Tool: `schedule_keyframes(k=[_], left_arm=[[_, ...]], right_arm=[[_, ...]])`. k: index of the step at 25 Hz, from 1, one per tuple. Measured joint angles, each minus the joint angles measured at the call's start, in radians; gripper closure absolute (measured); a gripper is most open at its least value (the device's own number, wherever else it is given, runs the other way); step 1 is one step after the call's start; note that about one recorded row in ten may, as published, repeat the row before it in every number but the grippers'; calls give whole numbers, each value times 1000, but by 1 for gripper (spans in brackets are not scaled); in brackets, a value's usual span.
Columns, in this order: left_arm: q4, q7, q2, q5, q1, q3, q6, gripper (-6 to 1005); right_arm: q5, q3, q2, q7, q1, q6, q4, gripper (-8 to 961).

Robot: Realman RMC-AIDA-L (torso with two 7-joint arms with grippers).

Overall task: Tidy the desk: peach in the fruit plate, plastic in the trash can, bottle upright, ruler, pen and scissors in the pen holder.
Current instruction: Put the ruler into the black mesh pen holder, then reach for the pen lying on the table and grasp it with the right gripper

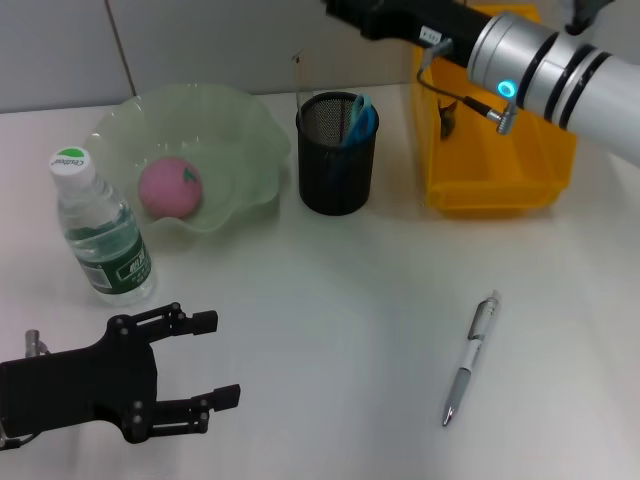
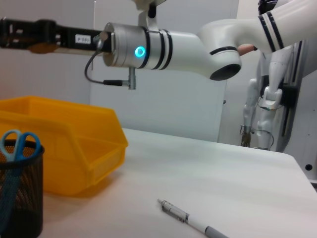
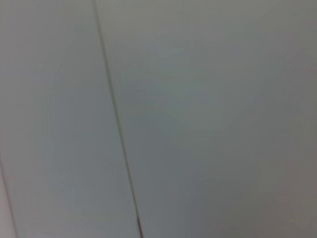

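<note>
One white bench [image 1: 330, 300] carries everything. Behind the pen holder [image 1: 337, 155], the right arm [image 1: 540, 60] crosses a yellow bin [image 1: 500, 165], its gripper cut off, partly open. Left of the holder: plate [image 1: 250, 150] with peach [image 1: 170, 187], upright bottle [image 1: 100, 235], label unreadable. Left gripper [image 1: 215, 360] released. Pen [image 1: 470, 360] lies nearer.

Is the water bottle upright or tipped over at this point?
Upright: the water bottle stands on its base beside the fruit plate, green cap on top.
</note>
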Motion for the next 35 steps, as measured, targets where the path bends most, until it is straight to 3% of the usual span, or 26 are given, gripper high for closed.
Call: schedule_keyframes(k=[25, 31, 35], left_arm=[[-45, 44, -4, -6, 20, -1, -39, 164], [-46, 42, -4, -13, 26, -2, -33, 164], [-46, 40, -3, -25, 28, -9, -31, 164]], right_arm=[[48, -43, -6, 59, -49, -137, -17, 339], [1, -44, -13, 182, -138, -298, -133, 339], [-89, -33, -32, 297, -208, -434, -230, 338]])
